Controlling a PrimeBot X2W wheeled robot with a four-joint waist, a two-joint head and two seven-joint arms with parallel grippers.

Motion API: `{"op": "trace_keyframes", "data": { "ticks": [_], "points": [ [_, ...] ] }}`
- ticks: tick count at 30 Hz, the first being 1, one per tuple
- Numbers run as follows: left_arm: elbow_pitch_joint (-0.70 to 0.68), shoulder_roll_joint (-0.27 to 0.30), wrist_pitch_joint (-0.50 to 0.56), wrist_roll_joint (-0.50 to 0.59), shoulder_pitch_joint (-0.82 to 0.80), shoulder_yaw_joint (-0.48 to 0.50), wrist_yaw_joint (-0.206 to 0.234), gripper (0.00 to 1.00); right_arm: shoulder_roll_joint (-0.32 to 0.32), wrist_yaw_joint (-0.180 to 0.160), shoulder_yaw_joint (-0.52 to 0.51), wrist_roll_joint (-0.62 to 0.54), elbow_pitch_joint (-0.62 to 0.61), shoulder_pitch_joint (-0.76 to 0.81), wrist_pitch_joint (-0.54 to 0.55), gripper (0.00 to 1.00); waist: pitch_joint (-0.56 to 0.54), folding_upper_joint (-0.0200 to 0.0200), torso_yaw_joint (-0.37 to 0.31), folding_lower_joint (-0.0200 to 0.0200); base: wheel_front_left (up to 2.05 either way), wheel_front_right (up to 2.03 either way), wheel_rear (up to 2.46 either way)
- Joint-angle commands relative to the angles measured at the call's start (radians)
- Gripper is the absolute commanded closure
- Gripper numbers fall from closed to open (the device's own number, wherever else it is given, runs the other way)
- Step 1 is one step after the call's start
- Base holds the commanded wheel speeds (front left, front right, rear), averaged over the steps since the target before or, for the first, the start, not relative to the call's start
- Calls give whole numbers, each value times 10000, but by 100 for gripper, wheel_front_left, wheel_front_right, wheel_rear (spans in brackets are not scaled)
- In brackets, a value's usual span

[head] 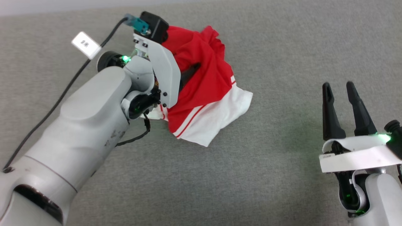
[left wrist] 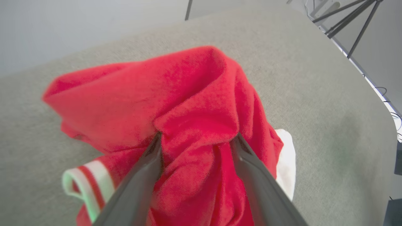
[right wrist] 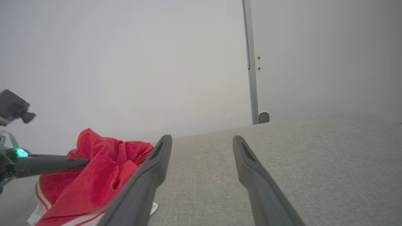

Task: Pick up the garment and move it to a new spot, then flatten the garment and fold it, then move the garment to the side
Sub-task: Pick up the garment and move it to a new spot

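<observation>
Red knit over a white sleeve, the garment is sitting bunched in a heap on the table, around the upper middle in the head view. The left pincer is letting go of the heap from the side. Its fingers are straddling a thick red fold that is bulging between them, and they are looking released rather than clamped, spread about as wide as the other's. The right pincer is hanging released and empty, well apart to the right over bare table. The garment seems to have just been set down and let go, and it is calling for the left pincer to draw away open. With knit this soft and thick, the fingers should be taking several layers deep, not a surface pucker that could be slipping out. The open fingers should be backing away until the sleeve and striped trim are lying free, since dragging across the grey woven cover could be twisting the heap further. A black cable with a white tag is trailing beside the left arm. A pale wall and a metal post are standing beyond the far edge, and thin stand legs are showing past the table's corner.
</observation>
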Motion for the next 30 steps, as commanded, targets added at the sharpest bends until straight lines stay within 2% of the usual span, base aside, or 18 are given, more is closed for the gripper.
{"op": "trace_keyframes", "data": {
  "ticks": [1,6,13,16,20,23,30],
  "points": [
    [-99,89,-331,-6,36,-43,-22,0,-133,4,73,-27,113,134,-47,0,-492,0,451,0,0,0,0],
    [-481,297,-2062,-10,589,-132,-22,0,-631,4,313,-117,550,396,20,0,-1091,0,1079,0,0,0,0],
    [-12,468,-4597,49,2262,4,-3,0,-1070,4,346,-288,708,880,369,0,-1737,0,1910,0,0,0,0],
    [202,435,-5300,-357,3201,328,16,0,-1210,4,199,-325,629,1158,536,0,-1932,0,2191,0,0,0,0],
    [213,533,-5691,-598,4367,883,76,0,-1327,4,-109,-390,469,1599,770,0,-2124,0,2548,0,0,0,0],
    [-159,773,-5767,-350,5070,1822,280,0,-1420,4,-307,-444,329,1926,933,0,-2227,0,2699,0,0,0,0],
    [-2103,1143,-5748,2136,7842,4878,1151,0,-1567,4,-748,-502,145,2563,1203,0,-2567,0,2828,0,0,0,0]
  ]
}}
